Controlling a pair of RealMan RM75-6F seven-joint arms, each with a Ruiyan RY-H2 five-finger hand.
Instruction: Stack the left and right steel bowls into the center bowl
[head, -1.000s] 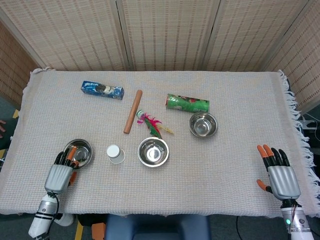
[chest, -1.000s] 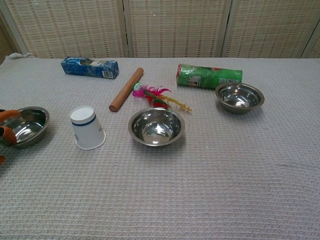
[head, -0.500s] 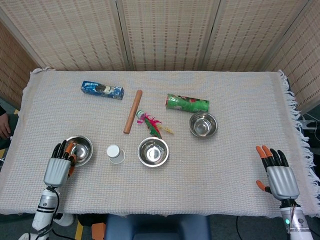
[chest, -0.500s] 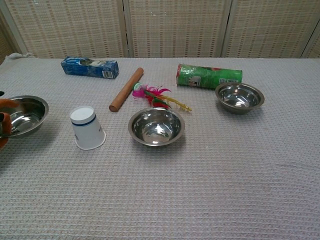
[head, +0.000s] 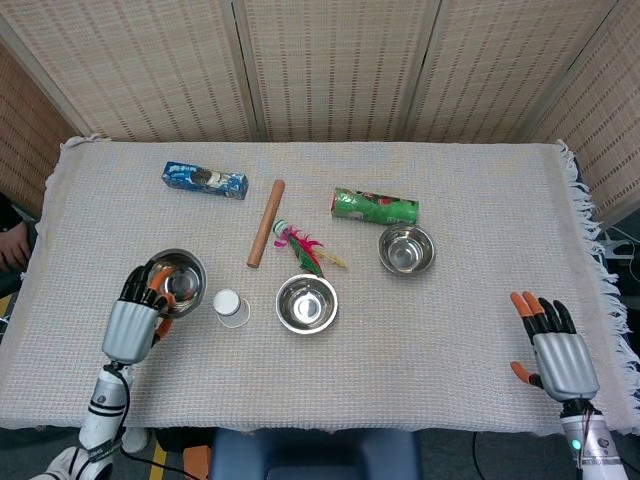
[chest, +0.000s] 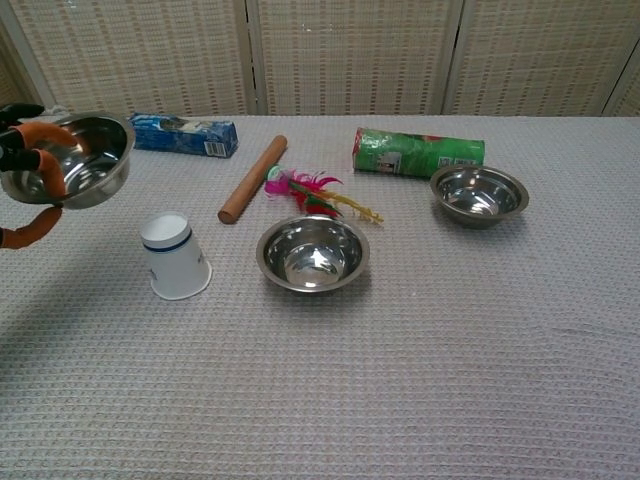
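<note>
1. Overhead, from the head view, the left bowl (head: 176, 277) is gripped by the left hand (head: 138, 318), with fingers hooked over its near rim; it is seen just left of the white paper cup (head: 231, 307).
2. Further right, the center bowl (head: 307, 303) is seen on the cloth-covered table (head: 440, 340), and the right bowl (head: 406, 249) is found just in front of the green tube (head: 375, 207).
3. At the table's near right edge, the right hand (head: 555, 345) is held with fingers spread and nothing in it.
4. From the chest view, the left bowl (chest: 74, 159) is shown raised off the table and tilted, pinched at its rim by the orange-tipped fingers (chest: 45, 170) of the left hand.
5. The center bowl (chest: 313, 252) and right bowl (chest: 479, 194) are seen resting well apart; the right hand is not shown in this view.
</note>
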